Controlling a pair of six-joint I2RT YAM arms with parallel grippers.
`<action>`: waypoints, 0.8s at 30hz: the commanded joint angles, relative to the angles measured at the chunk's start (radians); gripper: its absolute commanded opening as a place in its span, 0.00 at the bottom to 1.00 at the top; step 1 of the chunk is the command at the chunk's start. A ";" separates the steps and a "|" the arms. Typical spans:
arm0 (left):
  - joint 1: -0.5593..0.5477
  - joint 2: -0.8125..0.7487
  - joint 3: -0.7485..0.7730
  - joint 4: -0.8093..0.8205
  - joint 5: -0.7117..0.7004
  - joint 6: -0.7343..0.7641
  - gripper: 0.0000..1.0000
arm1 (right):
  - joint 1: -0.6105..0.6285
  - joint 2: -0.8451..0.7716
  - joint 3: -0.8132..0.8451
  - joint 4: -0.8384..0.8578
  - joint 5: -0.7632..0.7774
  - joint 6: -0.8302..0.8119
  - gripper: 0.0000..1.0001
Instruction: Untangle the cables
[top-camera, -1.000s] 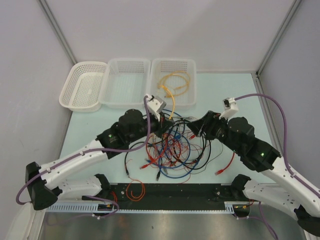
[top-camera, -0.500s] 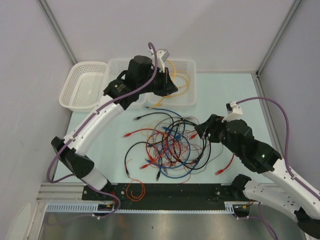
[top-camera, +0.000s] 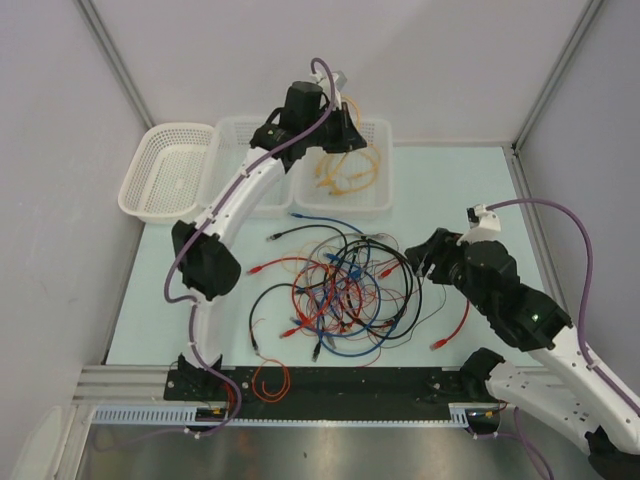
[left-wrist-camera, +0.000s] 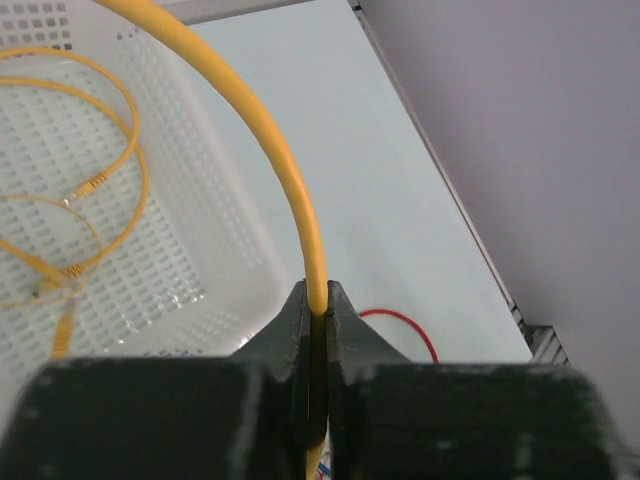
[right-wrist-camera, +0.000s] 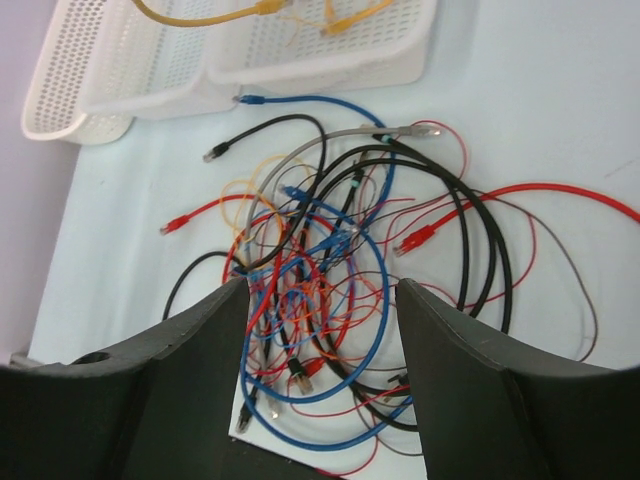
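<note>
A tangle of red, blue, black and orange cables (top-camera: 340, 285) lies on the pale table, also in the right wrist view (right-wrist-camera: 330, 250). My left gripper (top-camera: 345, 125) is high over the right white basket (top-camera: 385, 195) and is shut on a yellow cable (left-wrist-camera: 275, 150), pinched between its fingertips (left-wrist-camera: 317, 300). The yellow cable hangs into that basket, where more yellow cable (top-camera: 345, 178) lies coiled. My right gripper (top-camera: 425, 262) is open and empty just right of the tangle, its jaws spread wide over it (right-wrist-camera: 320, 295).
Two more white baskets, left (top-camera: 165, 180) and middle (top-camera: 245, 165), stand along the back. An orange cable loop (top-camera: 270, 380) lies at the front edge. A red cable (top-camera: 455, 322) trails right of the tangle. Grey walls enclose the table.
My left arm has swung back, carrying the yellow cable over the right basket. My right gripper has drawn slightly right, away from the tangle.
</note>
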 joint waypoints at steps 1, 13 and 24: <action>0.053 0.097 0.120 0.119 0.063 -0.057 0.21 | -0.070 0.044 -0.002 0.025 -0.029 -0.069 0.65; 0.072 0.022 0.034 0.251 0.001 0.001 0.99 | -0.230 0.106 -0.022 0.074 -0.208 -0.109 0.65; 0.065 -0.675 -0.957 0.252 -0.333 0.000 1.00 | -0.223 0.060 -0.224 0.211 -0.198 -0.023 0.68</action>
